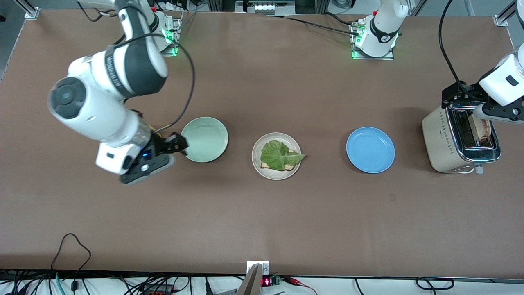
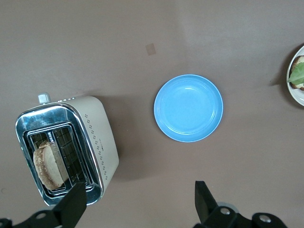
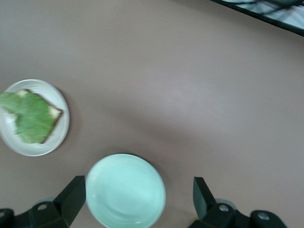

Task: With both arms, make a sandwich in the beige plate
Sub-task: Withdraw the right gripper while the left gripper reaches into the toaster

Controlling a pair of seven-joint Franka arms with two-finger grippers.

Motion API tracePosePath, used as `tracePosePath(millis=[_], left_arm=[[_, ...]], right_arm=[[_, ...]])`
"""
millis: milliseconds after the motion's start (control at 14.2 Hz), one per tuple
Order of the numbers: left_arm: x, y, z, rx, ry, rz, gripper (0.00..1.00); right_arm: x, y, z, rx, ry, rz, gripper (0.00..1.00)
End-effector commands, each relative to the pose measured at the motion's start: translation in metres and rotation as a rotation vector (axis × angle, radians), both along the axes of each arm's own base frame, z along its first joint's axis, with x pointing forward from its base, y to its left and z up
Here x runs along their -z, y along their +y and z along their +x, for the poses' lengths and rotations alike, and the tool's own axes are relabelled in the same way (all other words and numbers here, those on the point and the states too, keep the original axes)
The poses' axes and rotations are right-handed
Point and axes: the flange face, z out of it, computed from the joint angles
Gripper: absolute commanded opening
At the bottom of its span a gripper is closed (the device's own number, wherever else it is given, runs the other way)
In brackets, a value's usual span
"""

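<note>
Front view: crinkly green lettuce leaf (image 1: 280, 155) atop toast (image 1: 287, 166), beige plate (image 1: 258, 164).

We see a beige plate (image 1: 276, 156) mid-table holding toast (image 1: 287, 165) under lettuce (image 1: 279, 155), between a mint plate (image 1: 204, 139) and a blue plate (image 1: 370, 150). Our left gripper (image 1: 479, 110) hangs over the toaster (image 1: 442, 141); the right gripper (image 1: 177, 144) hangs beside the mint plate.

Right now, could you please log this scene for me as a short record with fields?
beige plate: one toast slice with lettuce leaf on top
toaster: second slice standing in slot
left gripper: open, over toaster
right gripper: open, over mint-green plate
blue plate: nothing on it
</note>
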Motion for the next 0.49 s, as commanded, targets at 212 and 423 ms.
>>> tracePosePath(millis=[212,423], left_arm=[[0.013,0.003,0.013,-0.010,0.042,0.027,1.00],[0.041,0.043,0.021,-0.067,0.099,0.036,1.00]], right_arm=[[-0.012,-0.074,0.000,0.105,0.052,-0.106,1.00],[-0.022,-0.110,0.000,0.164,0.060,-0.135,1.00]])
